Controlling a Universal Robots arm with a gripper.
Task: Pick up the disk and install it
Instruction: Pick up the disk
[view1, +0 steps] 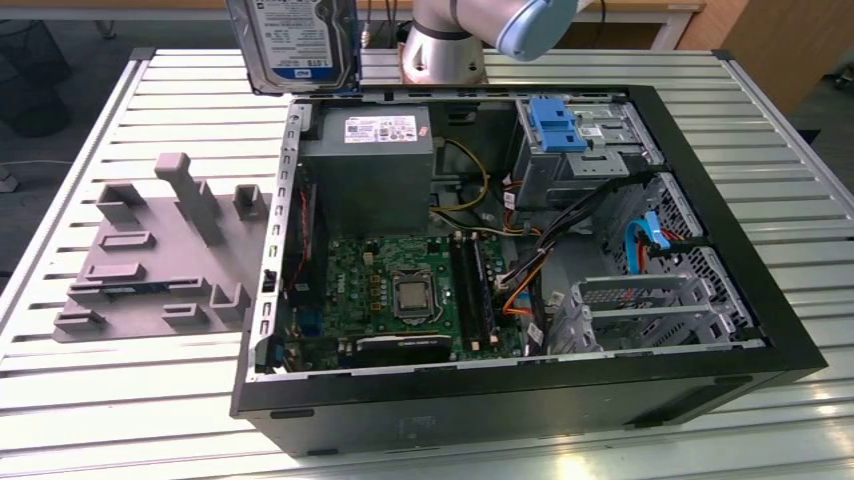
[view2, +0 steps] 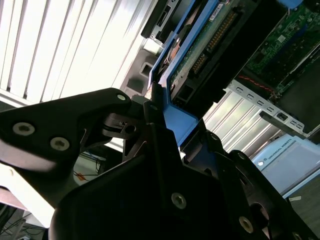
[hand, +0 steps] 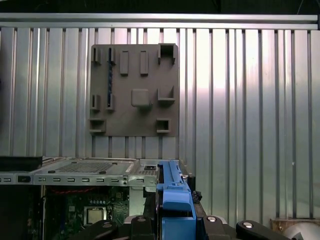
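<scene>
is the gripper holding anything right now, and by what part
Yes. The gripper is shut on the disk, held up in the air. The hold is on the edge of its blue rail frame, seen in both wrist views.

One disk (view1: 296, 40) at eleven o'clock in the exterior view, one grey fixture plate (view1: 171, 262) at nine o'clock, one open computer case (view1: 534, 405), one power-supply box (view1: 374, 185), one blue bracket (view1: 558, 125) at one o'clock

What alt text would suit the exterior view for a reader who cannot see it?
A disk hangs upright over a corner of an open computer case on a slatted table. A grey fixture plate lies at the exterior view's left; the arm stands behind the case.
</scene>
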